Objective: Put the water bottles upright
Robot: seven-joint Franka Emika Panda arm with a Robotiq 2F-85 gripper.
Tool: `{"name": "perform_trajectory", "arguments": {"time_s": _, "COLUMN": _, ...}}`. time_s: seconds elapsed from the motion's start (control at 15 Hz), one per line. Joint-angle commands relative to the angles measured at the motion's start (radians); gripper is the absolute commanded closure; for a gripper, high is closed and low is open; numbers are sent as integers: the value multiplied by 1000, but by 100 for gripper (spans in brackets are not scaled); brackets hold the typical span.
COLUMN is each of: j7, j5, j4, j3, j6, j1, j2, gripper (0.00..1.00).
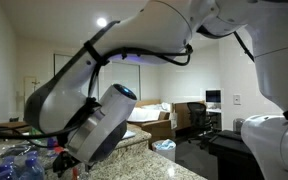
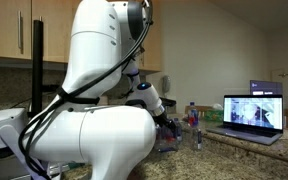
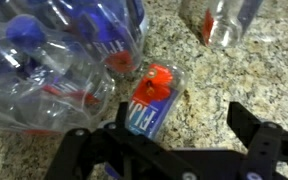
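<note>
in the wrist view the black pincer is standing wide and is holding nothing. a small clear plastic bottle with a blue cap and a red flower on its label is lying on the speckled granite surface, just at 12 o'clock from the pincer. its long axis is running from 12 to 6 o'clock, cap near, so the jaws are likely crossing it well. a heap of clear plastic bottles with blue caps is touching it at 10 o'clock.

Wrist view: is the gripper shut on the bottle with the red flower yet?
No, the gripper is open, its jaws wide apart above the bottle lying on the granite counter.
</note>
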Motion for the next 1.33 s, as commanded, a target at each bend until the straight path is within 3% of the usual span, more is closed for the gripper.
{"name": "perform_trajectory", "arguments": {"time_s": 0.0, "j7": -57, "j5": 202, "j4": 72, "j3": -279, "j6": -4, "j1": 235, "j2": 95, "gripper": 0}}
{"name": "perform_trajectory", "arguments": {"time_s": 0.07, "j7": -38, "j5": 258, "j4": 98, "j3": -362, "j6": -11, "j1": 320, "j2": 150, "gripper": 0}}
{"name": "perform_trajectory", "arguments": {"time_s": 0.2, "j7": -34, "j5": 431, "j4": 125, "j3": -368, "j6": 16, "j1": 388, "j2": 243, "gripper": 0}}
{"name": "perform_trajectory", "arguments": {"time_s": 0.33, "j7": -100, "j5": 587, "j4": 151, "j3": -322, "j6": 0, "j1": 397, "j2": 318, "gripper": 0}}
{"name": "perform_trajectory", "arguments": {"time_s": 0.4, "j7": -119, "j5": 645, "j4": 162, "j3": -352, "j6": 0, "j1": 439, "j2": 349, "gripper": 0}}
{"name": "perform_trajectory", "arguments": {"time_s": 0.47, "j7": -57, "j5": 540, "j4": 114, "j3": -329, "j6": -16, "j1": 403, "j2": 275, "gripper": 0}}
{"name": "perform_trajectory", "arguments": {"time_s": 0.8, "j7": -48, "j5": 551, "j4": 130, "j3": -330, "j6": -16, "j1": 415, "j2": 317, "gripper": 0}}
{"name": "perform_trajectory", "arguments": {"time_s": 1.0, "j7": -72, "j5": 584, "j4": 119, "j3": -270, "j6": -40, "j1": 354, "j2": 293, "gripper": 0}}
{"name": "perform_trajectory", "arguments": {"time_s": 1.2, "j7": -96, "j5": 593, "j4": 150, "j3": -172, "j6": 31, "j1": 315, "j2": 290, "gripper": 0}}
{"name": "perform_trajectory", "arguments": {"time_s": 1.27, "j7": -87, "j5": 593, "j4": 148, "j3": -280, "j6": -11, "j1": 423, "j2": 327, "gripper": 0}}
